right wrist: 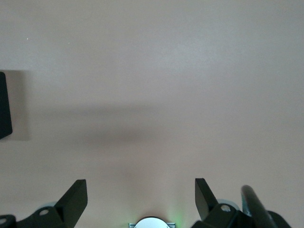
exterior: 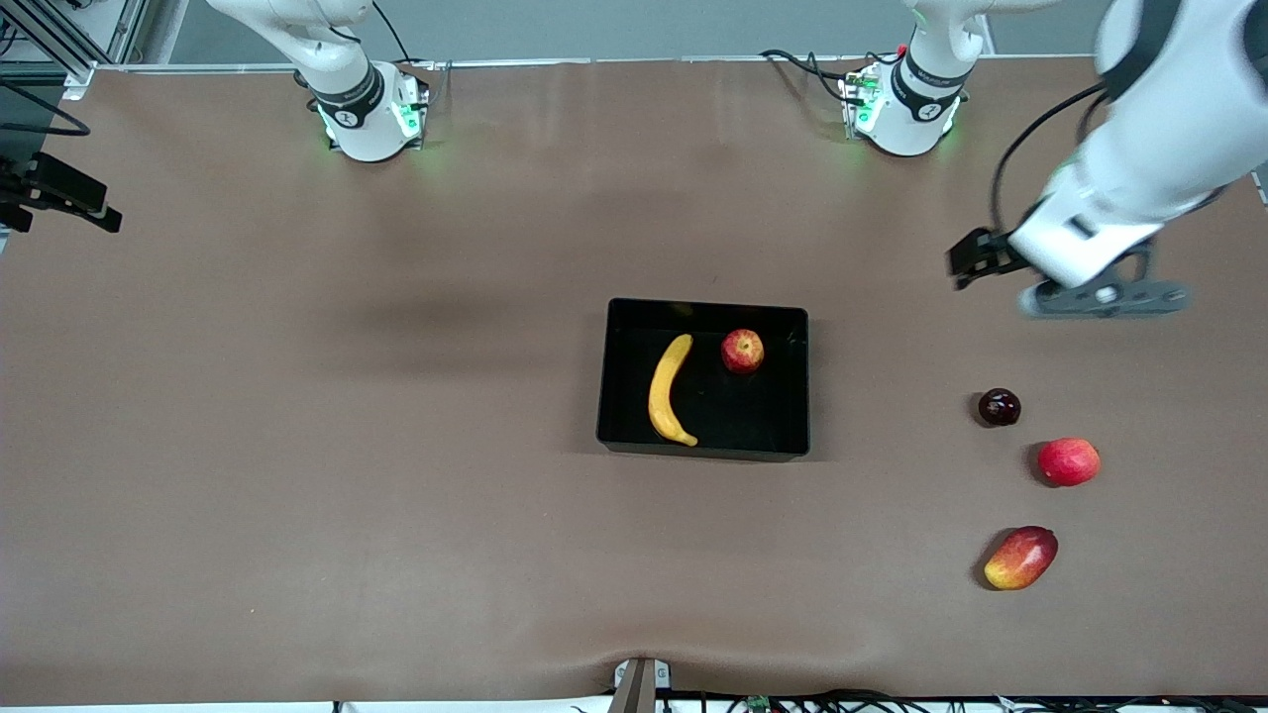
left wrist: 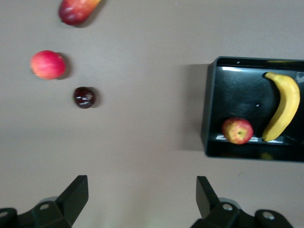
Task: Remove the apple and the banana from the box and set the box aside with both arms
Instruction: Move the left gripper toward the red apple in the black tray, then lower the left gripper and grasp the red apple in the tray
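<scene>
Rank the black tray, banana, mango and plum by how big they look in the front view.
1. black tray
2. banana
3. mango
4. plum

**Clearance: obstacles sat mid-bench and toward the left arm's end**

The black tray (exterior: 705,444) stood mid-bench, walls raised around a banana (exterior: 669,390) and an apple (exterior: 742,351). Plum (exterior: 999,407), red fruit (exterior: 1068,461) and mango (exterior: 1020,558) lay apart toward the left arm's end, with passable gaps. The left gripper (left wrist: 141,195) hung spread over bare brown bench (exterior: 297,446).
</scene>
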Robot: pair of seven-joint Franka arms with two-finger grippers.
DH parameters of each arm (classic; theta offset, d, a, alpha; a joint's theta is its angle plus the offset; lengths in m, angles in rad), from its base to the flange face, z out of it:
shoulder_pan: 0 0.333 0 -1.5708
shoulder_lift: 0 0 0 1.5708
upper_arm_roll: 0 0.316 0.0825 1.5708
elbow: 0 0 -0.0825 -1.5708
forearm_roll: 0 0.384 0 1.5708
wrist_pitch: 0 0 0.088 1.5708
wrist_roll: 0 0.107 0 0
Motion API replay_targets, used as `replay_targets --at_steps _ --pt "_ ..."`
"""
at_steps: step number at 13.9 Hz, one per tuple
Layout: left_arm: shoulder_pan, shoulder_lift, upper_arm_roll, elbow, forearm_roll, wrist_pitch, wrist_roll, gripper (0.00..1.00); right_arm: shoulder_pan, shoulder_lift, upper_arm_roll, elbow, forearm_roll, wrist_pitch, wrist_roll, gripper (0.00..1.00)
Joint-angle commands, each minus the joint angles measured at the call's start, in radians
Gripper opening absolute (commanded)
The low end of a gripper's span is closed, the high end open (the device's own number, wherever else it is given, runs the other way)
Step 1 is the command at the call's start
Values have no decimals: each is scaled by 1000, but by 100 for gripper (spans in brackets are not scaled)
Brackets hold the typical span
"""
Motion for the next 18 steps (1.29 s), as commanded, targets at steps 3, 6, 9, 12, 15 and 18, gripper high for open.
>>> replay_targets --at_steps 3,6,9,12,15,18 --pt "-9 -11 -141 -251 0 330 -279 100 -24 8 17 13 22 -9 -10 100" --pt "-65 70 -149 -320 20 500 -391 100 -30 8 16 13 22 -11 -10 100" --pt "-113 190 -149 -319 140 573 -477 100 -29 8 16 13 22 -11 -10 100" --pt "-150 289 -149 -314 190 660 -554 100 -27 8 17 13 23 -11 -10 100" --pt "-170 345 -149 -313 193 708 -580 100 -27 8 17 15 29 -11 -10 100" --pt "-184 397 -149 -311 196 737 -591 100 -29 8 17 15 29 -9 -10 100"
